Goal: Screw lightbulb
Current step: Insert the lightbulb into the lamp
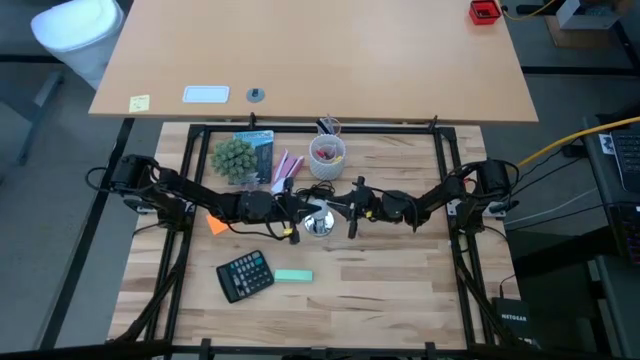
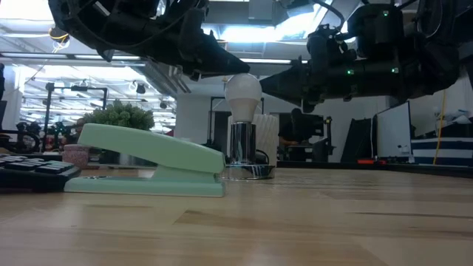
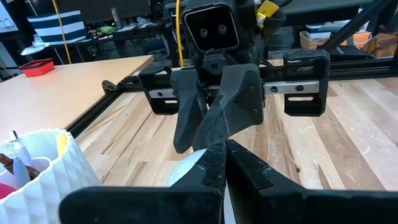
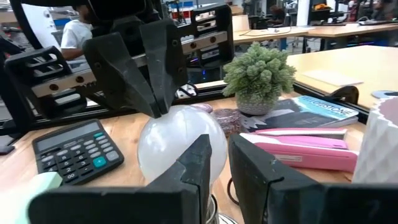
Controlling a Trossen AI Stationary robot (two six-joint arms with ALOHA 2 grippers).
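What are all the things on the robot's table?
lightbulb: one, whitish, standing on the silver base in the middle.
silver base: one, shiny, table middle.
calculator: one, black, near front left.
green stapler: one, mint, right of the calculator.
pink stapler: one, beside the booklet.
plant: one, green, back left.
booklet: one, dark, beside the plant.
white cup: one, holding pens, back middle.
orange piece: one, under the left arm.
left hand: shut, tips at the lightbulb.
right hand: near the lightbulb, fingers slightly apart.
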